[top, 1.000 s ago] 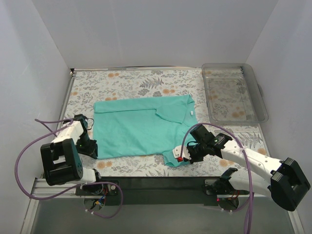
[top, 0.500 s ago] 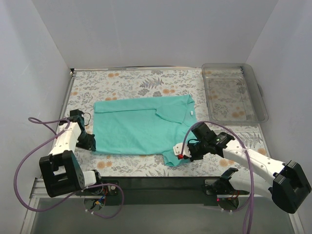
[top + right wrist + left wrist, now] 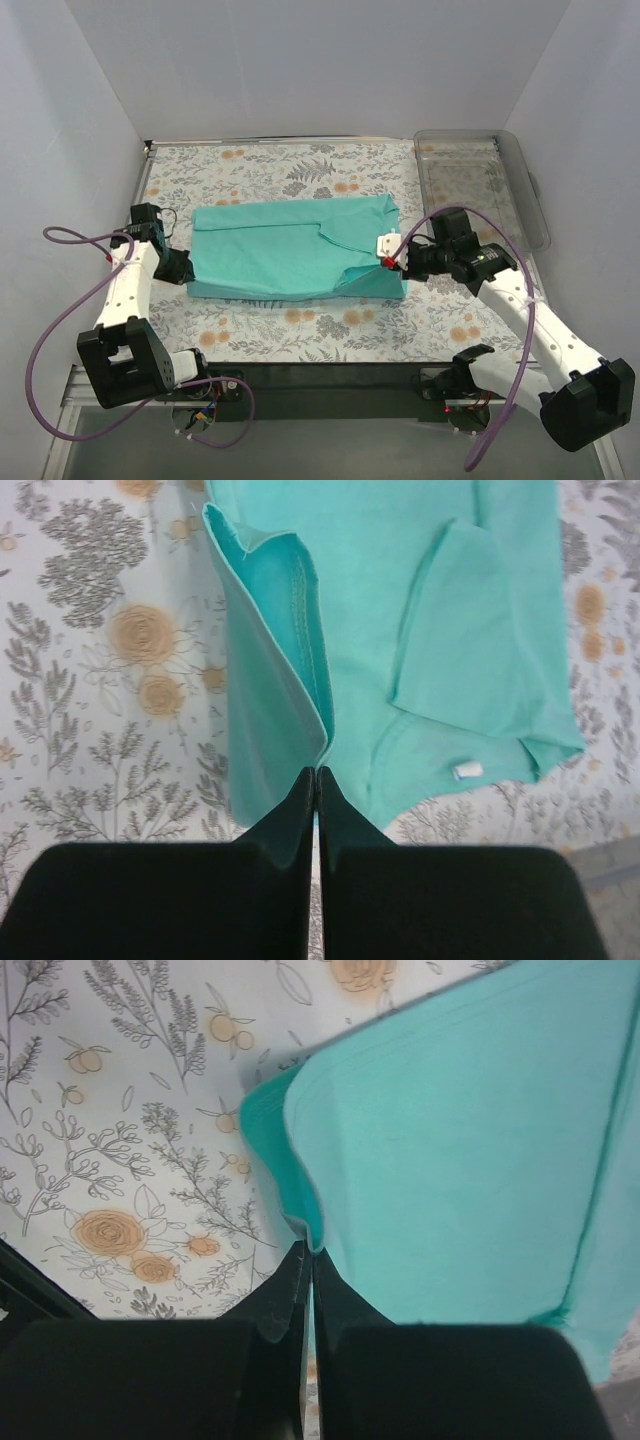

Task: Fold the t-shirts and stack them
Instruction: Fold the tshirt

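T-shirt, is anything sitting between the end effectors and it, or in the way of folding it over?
Nothing visible. The left end effector and right end effector are both shut on edges of the t-shirt, and nothing lies on top of it. The clear tray stands apart at the far right.

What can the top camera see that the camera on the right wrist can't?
Only the top camera shows both arms, the left gripper at the left edge of the shirt, and the clear tray at the far right. Only the right wrist camera shows, close up, the right gripper shut on a raised fold of the shirt, with the stitching along its hem. Both show the teal shirt and the flowery table.
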Robot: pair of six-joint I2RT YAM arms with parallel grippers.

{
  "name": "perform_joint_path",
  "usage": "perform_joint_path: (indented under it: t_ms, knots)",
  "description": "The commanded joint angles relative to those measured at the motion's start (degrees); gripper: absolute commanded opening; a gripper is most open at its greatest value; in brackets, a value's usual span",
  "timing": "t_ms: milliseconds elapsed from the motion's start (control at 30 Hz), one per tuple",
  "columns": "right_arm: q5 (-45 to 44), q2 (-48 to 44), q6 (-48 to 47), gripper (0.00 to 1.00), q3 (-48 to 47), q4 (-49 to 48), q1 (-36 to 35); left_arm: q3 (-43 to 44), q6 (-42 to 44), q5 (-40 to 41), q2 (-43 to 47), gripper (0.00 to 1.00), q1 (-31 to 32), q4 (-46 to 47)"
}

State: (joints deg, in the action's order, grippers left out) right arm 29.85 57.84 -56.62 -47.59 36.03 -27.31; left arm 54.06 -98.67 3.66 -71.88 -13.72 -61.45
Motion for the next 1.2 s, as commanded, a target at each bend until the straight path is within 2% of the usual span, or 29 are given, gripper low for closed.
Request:
perform_joint_path:
  t_ms: [0,267,567,700,900,1167]
  knots:
    - [2.4,0.4,1.3,0.01,-5.2,0.2,4.7,3.7,0.6,-2.1,1.9,0.0,-0.3,2.0]
    - [6.4,4.6,2.2,0.01,-12.9,0.0,13.9,5.4,0.6,-6.0,0.3,0.0,-0.3,8.4]
    - [11.5,11.3,-0.8,0.01,-19.2,0.8,14.4,10.1,2.5,-10.5,-8.0,0.0,-0.3,14.8]
    - [13.7,14.3,-3.7,0.01,-21.9,2.9,14.5,13.8,4.7,-9.2,-10.4,0.0,-0.3,15.4]
    - [12.3,18.0,-2.5,0.01,-24.1,3.3,14.4,18.6,7.4,-7.9,-12.5,0.0,-0.3,17.2]
    - [13.3,23.3,0.5,0.01,-29.0,3.3,14.4,20.6,10.8,-10.0,-16.5,0.0,-0.4,18.5]
